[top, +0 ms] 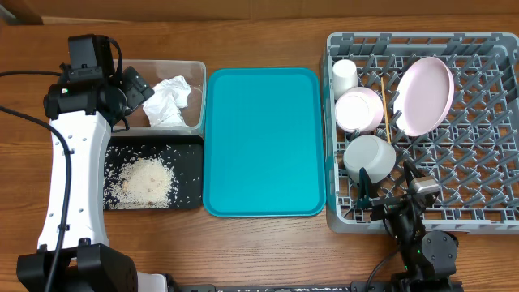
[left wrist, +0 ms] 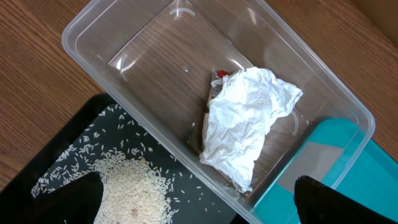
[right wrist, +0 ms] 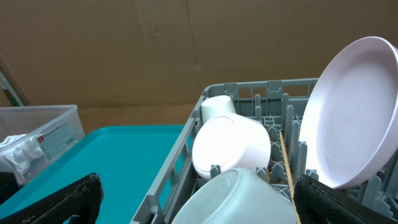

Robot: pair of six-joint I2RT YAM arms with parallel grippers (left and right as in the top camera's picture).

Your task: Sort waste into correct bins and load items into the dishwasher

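Observation:
The clear tub (top: 197,81) holds the crumpled white tissue (top: 169,101), with the red wrapper (left wrist: 221,74) peeking out from under it. The black tray (top: 190,174) in front of it holds a heap of rice (top: 146,180). My left gripper (top: 136,91) is open and empty above the tub and tray (left wrist: 196,202). The grey dish rack (top: 486,186) holds the pink plate (top: 426,95), a pink bowl (top: 358,109), a grey bowl (top: 370,156), the white cup (top: 345,77) and a chopstick (top: 385,109). My right gripper (top: 388,191) is open and empty at the rack's front edge (right wrist: 196,199).
The flat teal tray (top: 263,142) lies between the bins and the rack. Wooden tabletop shows all around. A brown cardboard wall (right wrist: 155,43) stands behind the table in the right wrist view.

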